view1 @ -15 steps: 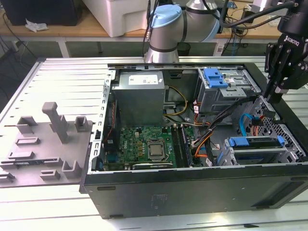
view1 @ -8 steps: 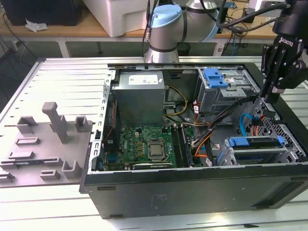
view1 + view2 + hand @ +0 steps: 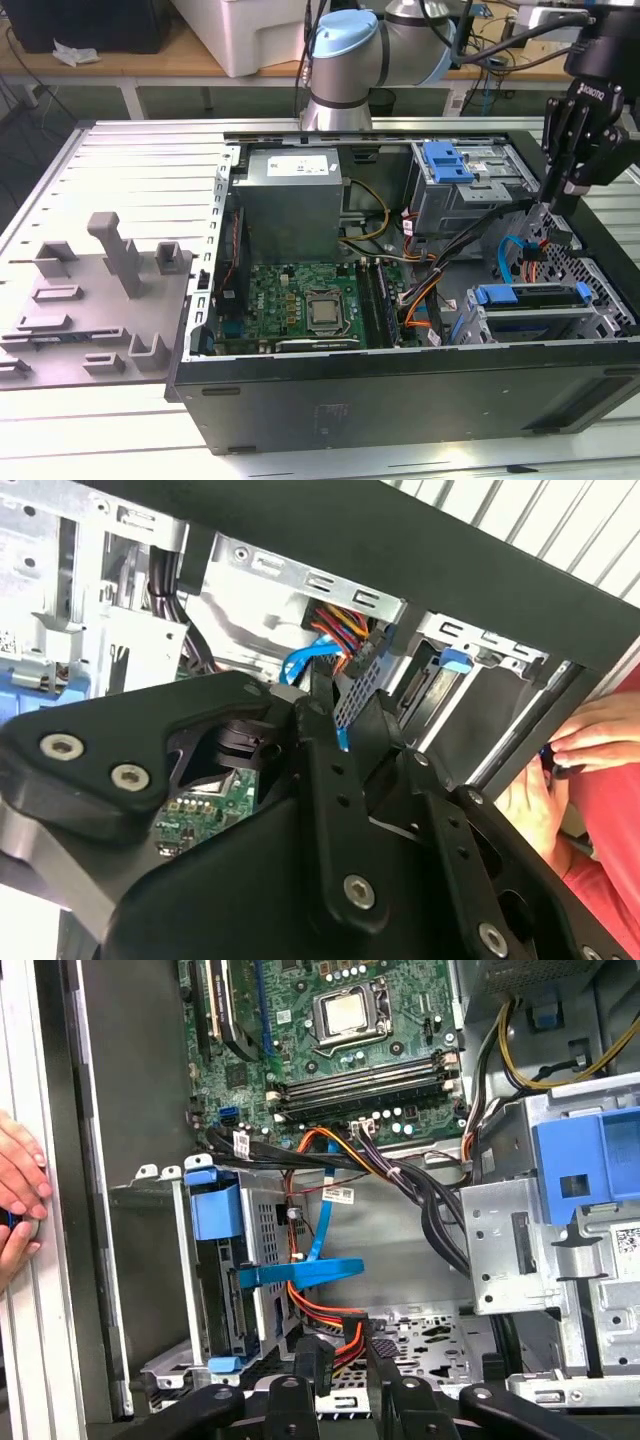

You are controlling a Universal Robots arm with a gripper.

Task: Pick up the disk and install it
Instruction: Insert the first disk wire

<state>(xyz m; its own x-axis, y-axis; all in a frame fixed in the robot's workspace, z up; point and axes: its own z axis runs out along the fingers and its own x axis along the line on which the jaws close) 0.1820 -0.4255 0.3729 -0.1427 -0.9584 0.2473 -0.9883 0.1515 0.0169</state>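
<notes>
1. Externally (exterior view): PC case (image 3: 400, 400) lies on its side, lid off, on a slatted table (image 3: 130, 170). Robot arm (image 3: 350, 50) reaches in from behind. Gripper (image 3: 553, 205) hangs tip-down inside the case, by the wall at the exterior view's right, over the cables (image 3: 520, 255). Jaw state: part open. Disk (image 3: 530, 300) sits in the drive cage (image 3: 600, 295) at the near corner, exterior view's right, w/ its blue carrier facing up. The gripper is above and behind the disk, apart from it. Motherboard (image 3: 300, 300) is mid-case, w/ the grey power-supply box (image 3: 290, 190) behind it. A blue latch (image 3: 447, 160) sits on the upper bay. Grey fixture plate (image 3: 90, 300) w/ blocks lies at the exterior view's left.
2. Second wrist view: gripper (image 3: 345, 705) body fills the foreground, tip toward blue/orange cables (image 3: 330, 635). A person's hand (image 3: 595, 735) is outside the case wall.
3. First wrist view: disk (image 3: 222, 1290) stands edge-on in its cage. A blue flat cable (image 3: 300, 1272) reaches its edge. Gripper (image 3: 348, 1355) is near an orange cable (image 3: 345, 1325), beside the cage, not touching the disk. The hand (image 3: 18, 1195) holds a small dark object.
</notes>
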